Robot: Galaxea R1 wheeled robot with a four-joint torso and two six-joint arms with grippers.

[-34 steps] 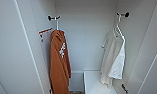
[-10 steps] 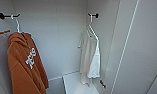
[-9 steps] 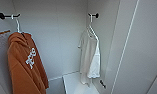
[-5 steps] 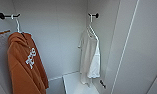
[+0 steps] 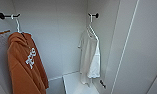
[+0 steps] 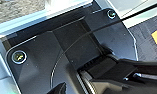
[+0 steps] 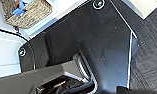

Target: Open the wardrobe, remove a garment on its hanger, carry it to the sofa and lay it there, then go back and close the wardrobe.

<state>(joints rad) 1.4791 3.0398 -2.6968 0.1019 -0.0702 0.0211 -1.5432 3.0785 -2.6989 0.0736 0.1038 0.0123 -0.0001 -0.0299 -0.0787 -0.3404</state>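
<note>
Even, soft light fills the white wardrobe (image 5: 56,37); shadows are faint. The head view is blurred throughout, and both wrist views look soft and blocky.

Head camera: close, facing open wardrobe (image 5: 56,37) interior. Both wrist cameras: close behind own dark plates, facing down toward floor (image 7: 149,50).

The camera has swung right and nearer — the garment (image 5: 90,56) now hangs mid-picture.
</note>
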